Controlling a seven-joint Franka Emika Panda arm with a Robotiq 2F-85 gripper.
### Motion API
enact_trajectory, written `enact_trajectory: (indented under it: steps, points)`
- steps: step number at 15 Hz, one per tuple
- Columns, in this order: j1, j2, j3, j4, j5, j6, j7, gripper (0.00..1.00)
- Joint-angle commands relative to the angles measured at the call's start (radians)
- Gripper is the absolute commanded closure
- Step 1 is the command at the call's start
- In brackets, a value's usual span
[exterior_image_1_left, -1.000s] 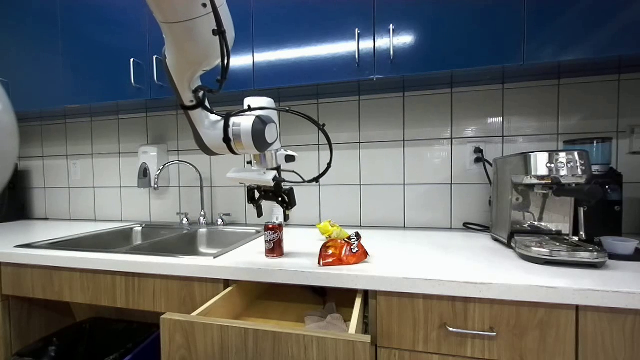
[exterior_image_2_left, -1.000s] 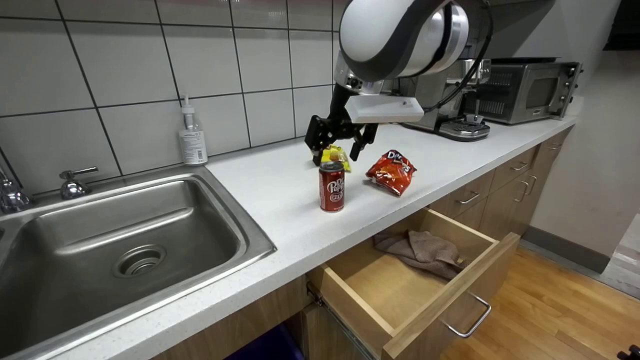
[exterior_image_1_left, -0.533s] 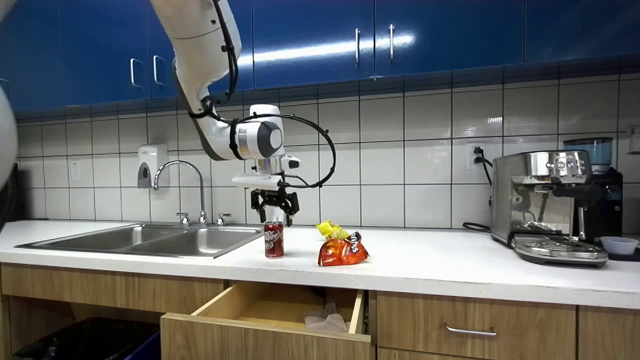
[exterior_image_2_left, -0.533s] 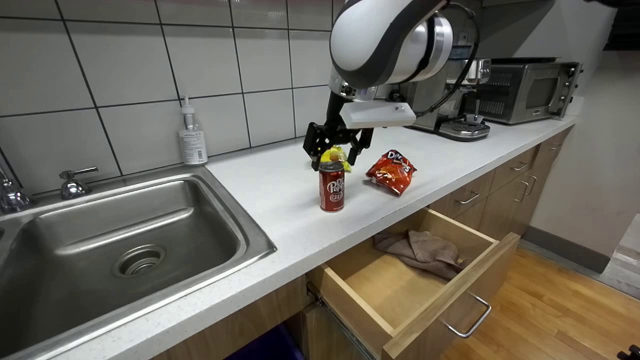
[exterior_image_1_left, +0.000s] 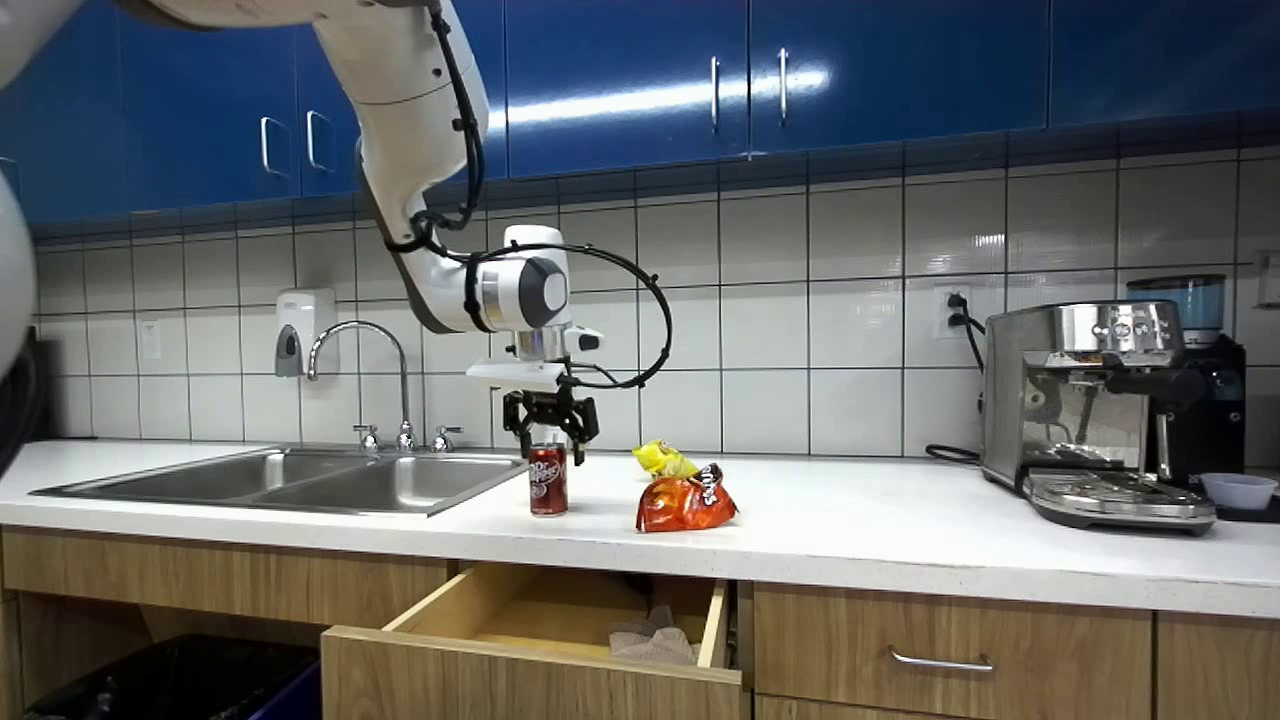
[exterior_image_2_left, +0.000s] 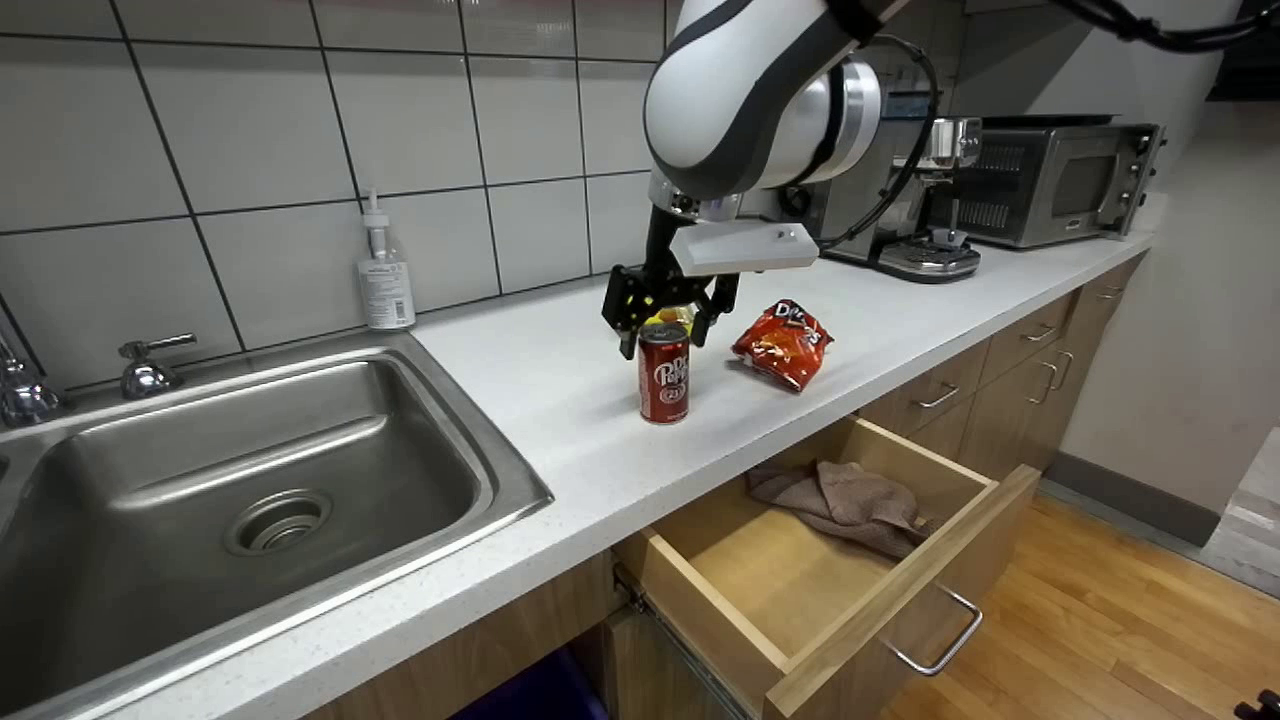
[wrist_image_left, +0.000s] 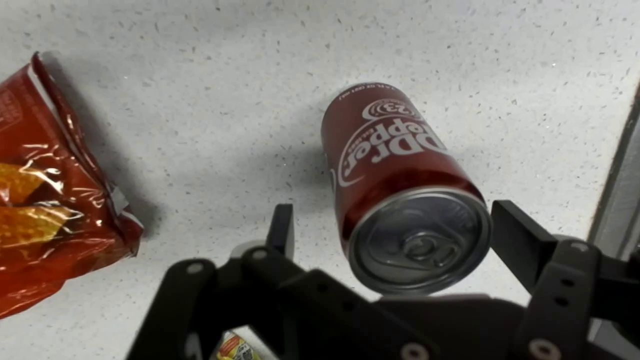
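A dark red Dr Pepper can (exterior_image_1_left: 548, 482) stands upright on the white counter in both exterior views. My black gripper (exterior_image_1_left: 552, 457) points down just over its top, fingers wide apart. In the wrist view the can (wrist_image_left: 390, 145) has its silver lid between the two fingers. The right finger pad (wrist_image_left: 525, 240) looks very close to the rim; whether it touches I cannot tell. A visible gap separates the left pad (wrist_image_left: 281, 230) from the can. Beside it lies a red Doritos bag (exterior_image_2_left: 784, 345), with a yellow bag (exterior_image_1_left: 662, 459) behind, partly hidden by the gripper in an exterior view.
Below the counter an open drawer (exterior_image_2_left: 905, 600) holds a brown cloth (exterior_image_2_left: 850, 505). A steel sink (exterior_image_2_left: 470, 400) lies to one side of the can, with a soap bottle (exterior_image_2_left: 386, 285) behind it. Farther along the counter stands an espresso machine (exterior_image_1_left: 1080, 400).
The gripper has come down from above the can to around the level of its lid, drifting slightly sideways. Its fingers stayed apart. Can, bags and drawer have not moved.
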Motion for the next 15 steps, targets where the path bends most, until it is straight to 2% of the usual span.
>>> enact_trajectory:
  steps: [1, 12, 13, 14, 15]
  points:
    - [-0.019, 0.027, 0.018, 0.052, 0.008, -0.051, -0.026, 0.00]
    - [-0.014, 0.044, 0.028, 0.077, 0.004, -0.078, -0.032, 0.00]
    - [-0.014, 0.043, 0.028, 0.076, 0.006, -0.075, -0.031, 0.25]
    - [-0.015, 0.043, 0.028, 0.075, 0.006, -0.073, -0.032, 0.26]
    - [-0.015, 0.042, 0.027, 0.075, 0.005, -0.072, -0.032, 0.34]
